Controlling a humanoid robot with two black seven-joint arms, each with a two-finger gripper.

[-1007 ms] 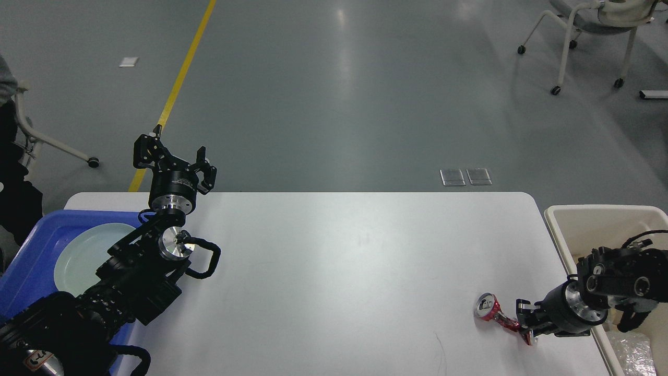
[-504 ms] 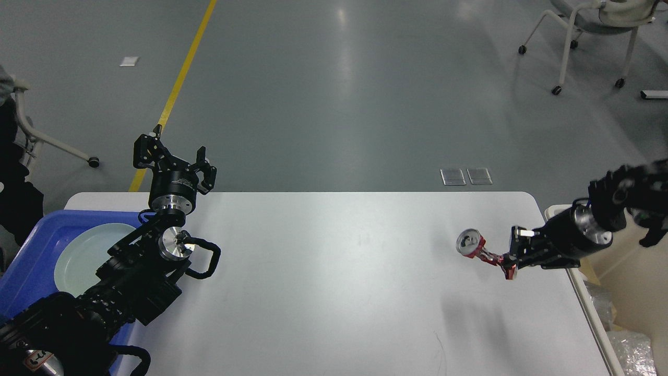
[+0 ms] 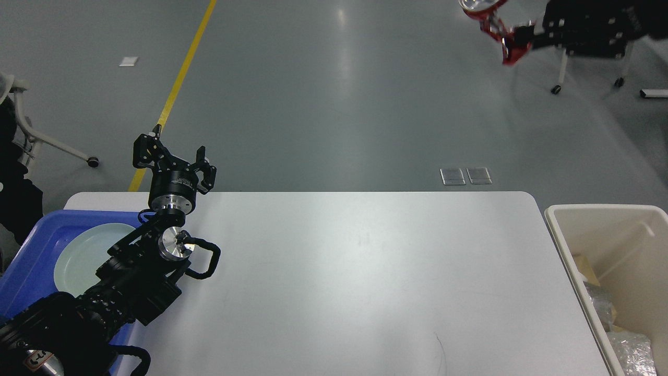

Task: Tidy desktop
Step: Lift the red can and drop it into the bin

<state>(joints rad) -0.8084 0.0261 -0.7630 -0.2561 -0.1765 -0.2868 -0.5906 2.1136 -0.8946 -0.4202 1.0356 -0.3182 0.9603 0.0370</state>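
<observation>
The white desktop point(image 3: 334, 282) fills the lower middle of the head view and nothing lies on its bare surface. My left gripper point(image 3: 174, 156) stands open and empty above the desktop's far left corner. High at the top right, my right gripper point(image 3: 519, 40) is shut on a crushed red can point(image 3: 490, 18), held far above the table, with the can's silver top cut off by the frame edge.
A blue tray point(image 3: 31, 256) holding a pale plate point(image 3: 83, 256) sits at the left under my left arm. A cream bin point(image 3: 616, 261) with crumpled waste stands at the right edge. Wheeled chairs stand on the grey floor beyond.
My right gripper lifted the red can off the desktop's near right area and carried it high up to the top right. The left arm stayed still.
</observation>
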